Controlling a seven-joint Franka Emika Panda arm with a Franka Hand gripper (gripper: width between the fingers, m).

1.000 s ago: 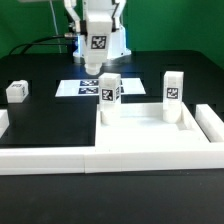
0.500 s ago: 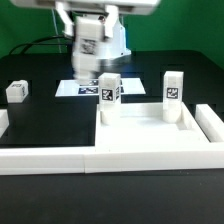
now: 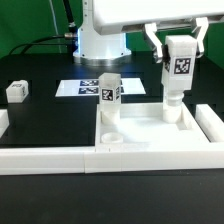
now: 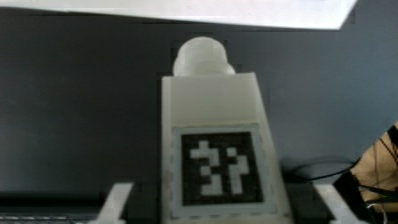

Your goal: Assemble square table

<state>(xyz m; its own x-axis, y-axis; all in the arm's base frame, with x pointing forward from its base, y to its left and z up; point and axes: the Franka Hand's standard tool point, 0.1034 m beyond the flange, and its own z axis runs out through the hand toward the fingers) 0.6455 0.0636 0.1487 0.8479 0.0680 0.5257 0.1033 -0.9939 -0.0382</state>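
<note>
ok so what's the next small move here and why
Probably carry the held leg over an empty near corner of the square top and line it up before lowering. The hand grips it in the air at the exterior view's right, and both far corners already hold upright legs, so it can't go down there.

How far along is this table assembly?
Done: one standing leg and a second standing leg are upright at the table top's far corners. In hand: the gripper holds a third leg. Left: seating it and the loose leg; a near socket is empty.
</note>
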